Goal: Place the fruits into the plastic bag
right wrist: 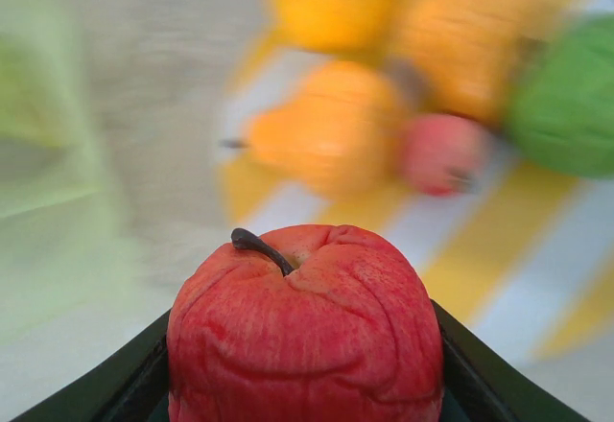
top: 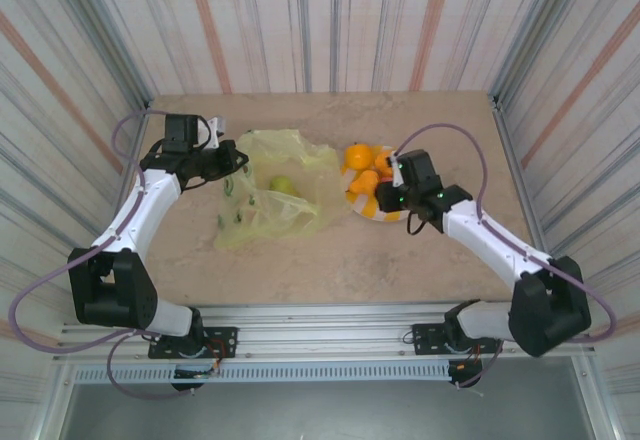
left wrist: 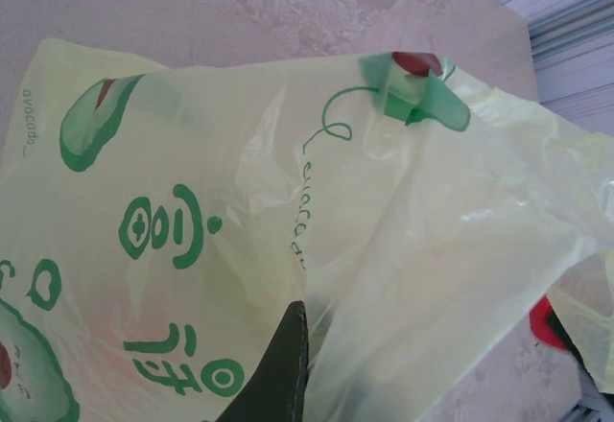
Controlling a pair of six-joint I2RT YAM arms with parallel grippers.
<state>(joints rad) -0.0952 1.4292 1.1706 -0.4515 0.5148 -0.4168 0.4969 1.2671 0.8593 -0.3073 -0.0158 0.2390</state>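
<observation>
The yellow-green plastic bag [top: 268, 198] with avocado prints lies crumpled left of centre, and a green fruit [top: 283, 185] shows through it. My left gripper [top: 238, 159] is shut on the bag's upper left edge; in the left wrist view one dark finger [left wrist: 284, 360] presses into the plastic bag [left wrist: 192, 201]. My right gripper [top: 384, 186] hangs over the striped plate [top: 385, 217], shut on a red apple [right wrist: 305, 326] that bulges between its fingers. Blurred orange fruits [right wrist: 326, 134], a pink one [right wrist: 441, 153] and a green one [right wrist: 566, 96] lie on the plate [right wrist: 537, 278].
Striped walls close in the tan table [top: 440, 260] on three sides. Bare tabletop lies between bag and plate. A red shape [left wrist: 547, 321] peeks out past the bag's edge in the left wrist view.
</observation>
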